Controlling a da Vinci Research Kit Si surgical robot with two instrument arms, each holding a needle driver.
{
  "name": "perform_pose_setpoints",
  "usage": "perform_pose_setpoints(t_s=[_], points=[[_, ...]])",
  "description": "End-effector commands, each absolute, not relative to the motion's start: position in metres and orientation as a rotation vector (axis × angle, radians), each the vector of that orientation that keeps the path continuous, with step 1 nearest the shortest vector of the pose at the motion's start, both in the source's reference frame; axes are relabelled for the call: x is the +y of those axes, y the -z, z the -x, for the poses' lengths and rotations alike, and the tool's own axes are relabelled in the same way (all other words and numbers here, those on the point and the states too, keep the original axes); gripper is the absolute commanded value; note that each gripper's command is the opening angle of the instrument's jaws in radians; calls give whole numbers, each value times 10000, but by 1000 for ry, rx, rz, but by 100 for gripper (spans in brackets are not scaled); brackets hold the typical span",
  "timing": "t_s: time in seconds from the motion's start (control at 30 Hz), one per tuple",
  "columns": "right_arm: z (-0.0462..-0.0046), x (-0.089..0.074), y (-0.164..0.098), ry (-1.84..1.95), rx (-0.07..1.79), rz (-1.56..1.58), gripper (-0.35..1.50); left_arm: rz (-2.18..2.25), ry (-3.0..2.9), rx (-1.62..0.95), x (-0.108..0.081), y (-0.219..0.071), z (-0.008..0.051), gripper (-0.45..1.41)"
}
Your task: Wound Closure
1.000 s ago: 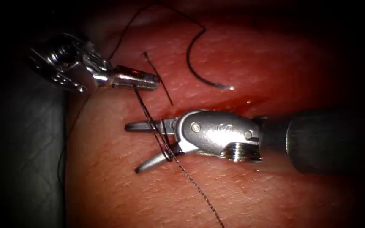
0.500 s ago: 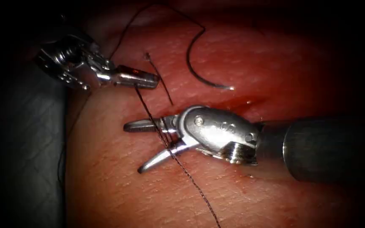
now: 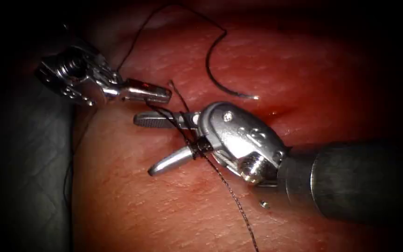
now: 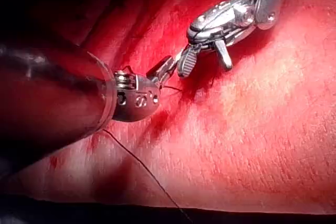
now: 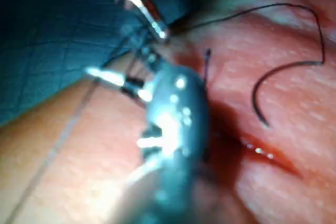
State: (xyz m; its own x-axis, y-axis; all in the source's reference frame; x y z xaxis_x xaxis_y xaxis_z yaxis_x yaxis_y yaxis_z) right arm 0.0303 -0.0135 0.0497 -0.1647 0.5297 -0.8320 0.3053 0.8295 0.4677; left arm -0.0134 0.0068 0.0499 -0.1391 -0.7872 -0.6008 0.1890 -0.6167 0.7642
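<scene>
The tissue (image 3: 131,205) carries the right tool (image 3: 166,142), whose long axis runs left to right; its jaws stand apart, with the thread (image 3: 232,196) wound around them near the hinge. Compared with one second ago, this tool has moved upward, closer to the left tool (image 3: 164,95), whose jaws are clamped on the thread. The curved needle (image 3: 215,70) lies free on the tissue, its tip pointing right. No writing is readable.

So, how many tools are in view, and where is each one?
2. The left tool holds the thread left of the cut; the right tool, open, straddles that thread. The needle lies free on the tissue.
</scene>
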Motion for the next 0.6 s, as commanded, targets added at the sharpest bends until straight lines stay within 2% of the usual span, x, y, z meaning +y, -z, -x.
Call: perform_pose_setpoints(t_s=[0.03,0.6], points=[[-307,-143,-504,-223,1764,-643,66,-1445,1834,-682,66,-509,138,-45],[-293,-140,-509,-241,1749,-610,61,-1462,1869,-630,51,-522,126,-45]])
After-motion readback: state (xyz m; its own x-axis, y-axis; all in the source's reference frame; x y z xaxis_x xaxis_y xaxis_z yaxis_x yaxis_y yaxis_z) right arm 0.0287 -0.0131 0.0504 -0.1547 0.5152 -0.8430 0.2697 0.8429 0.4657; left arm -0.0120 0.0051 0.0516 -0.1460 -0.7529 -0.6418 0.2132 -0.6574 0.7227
